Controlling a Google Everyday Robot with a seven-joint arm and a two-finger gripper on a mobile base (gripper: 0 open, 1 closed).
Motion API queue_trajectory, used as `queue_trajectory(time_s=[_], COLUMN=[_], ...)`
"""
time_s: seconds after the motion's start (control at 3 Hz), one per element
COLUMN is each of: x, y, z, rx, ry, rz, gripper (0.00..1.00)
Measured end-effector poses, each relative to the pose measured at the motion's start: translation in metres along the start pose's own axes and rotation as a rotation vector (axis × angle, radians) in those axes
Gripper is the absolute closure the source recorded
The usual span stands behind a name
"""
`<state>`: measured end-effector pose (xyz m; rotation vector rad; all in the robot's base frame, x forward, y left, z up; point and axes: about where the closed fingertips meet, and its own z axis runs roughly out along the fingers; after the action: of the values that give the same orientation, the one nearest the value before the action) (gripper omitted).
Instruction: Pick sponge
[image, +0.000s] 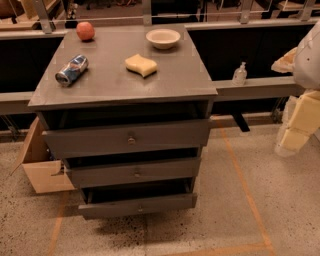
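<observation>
Atop the cabinet (100, 82) lies a wavy foam sponge (141, 65), tool (294, 136) well right.

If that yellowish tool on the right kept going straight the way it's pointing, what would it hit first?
Probably the floor. The tool hangs at the right edge, pointing down, well right of the cabinet and its sponge; depth is unclear.

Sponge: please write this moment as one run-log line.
sponge: lying on drawer cabinet top, not picked | hand: at view's right edge, away from sponge
</observation>
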<state>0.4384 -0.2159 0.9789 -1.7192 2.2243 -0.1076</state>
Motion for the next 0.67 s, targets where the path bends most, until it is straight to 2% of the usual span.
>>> queue_trajectory(time_s=[0.33,0.67], x=[0.0,-0.003], y=[-0.002,-0.013], z=[0.001,0.005], rx=[0.004,0.03], ry=[-0.006,-0.047], rz=[0.005,0.044], gripper=[0.0,0.0])
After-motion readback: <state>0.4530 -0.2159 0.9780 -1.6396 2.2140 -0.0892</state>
